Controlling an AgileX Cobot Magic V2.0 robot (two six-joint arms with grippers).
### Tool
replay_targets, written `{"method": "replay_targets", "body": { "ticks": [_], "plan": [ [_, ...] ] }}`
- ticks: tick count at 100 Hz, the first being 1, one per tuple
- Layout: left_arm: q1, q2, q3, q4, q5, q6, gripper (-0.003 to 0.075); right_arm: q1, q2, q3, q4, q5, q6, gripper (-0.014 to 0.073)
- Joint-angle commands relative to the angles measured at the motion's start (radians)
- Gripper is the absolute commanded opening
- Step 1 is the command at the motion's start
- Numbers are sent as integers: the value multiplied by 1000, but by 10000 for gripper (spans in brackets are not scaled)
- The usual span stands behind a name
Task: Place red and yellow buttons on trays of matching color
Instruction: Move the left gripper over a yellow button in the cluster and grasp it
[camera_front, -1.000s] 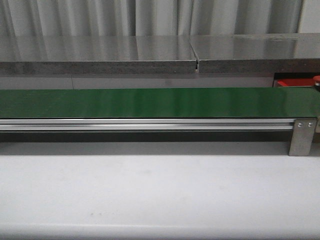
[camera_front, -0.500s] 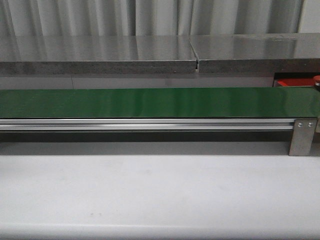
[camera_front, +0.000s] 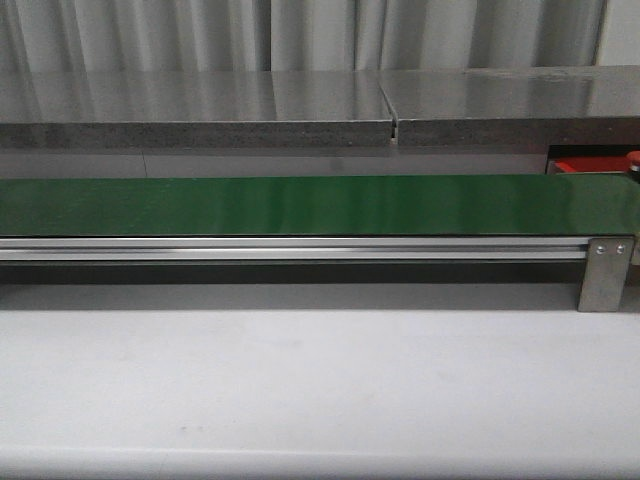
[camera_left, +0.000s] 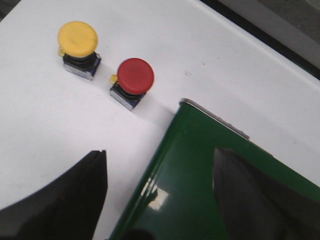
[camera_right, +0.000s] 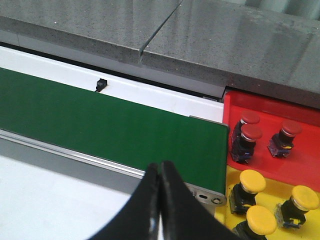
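- Front view: a long green belt (camera_front: 320, 205) runs from left to right across the white counter (camera_front: 320, 390), on a silver rail ending in a metal bracket (camera_front: 606, 272) at the right. Behind the belt's right end a sliver of the red tray (camera_front: 585, 166) shows, with the edge of one red cap (camera_front: 634, 157) at the frame border. No arm or end effector shows here.
- Left wrist view: a yellow button (camera_left: 78, 39) and a red button (camera_left: 135, 76) stand upright side by side on the white counter, close but not touching. Each has a rounded, mushroom-like cap over a dark collar and a small square metallic base. They sit just off the rounded end of the green belt. The left end effector (camera_left: 160, 185) is released, its dark fingers (camera_left: 65, 200) spread wide, one over the counter and one over the belt. It grasps nothing, and both buttons lie clear ahead of the fingertips.
- Right wrist view: only here are both trays plain. The red tray holds three red buttons (camera_right: 250, 135), and the yellow tray (camera_right: 280, 187), touching its near side, holds three yellow buttons (camera_right: 252, 182). Both trays butt against the belt's right end. The right end effector (camera_right: 159, 180) is clenched, fingers pressed together with nothing between, over the belt's near rail, just left of the yellow tray.
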Motion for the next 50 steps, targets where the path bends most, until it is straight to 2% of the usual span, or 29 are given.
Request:
{"method": "replay_targets", "body": {
  "ticks": [1,50],
  "plan": [
    [22,13,-82,-22,-30,-35,440,0,2,-26,8,-63,-7,-118],
    [66,321,-417,2,21,-125,440,0,2,-26,8,-63,-7,-118]
  ]
}}
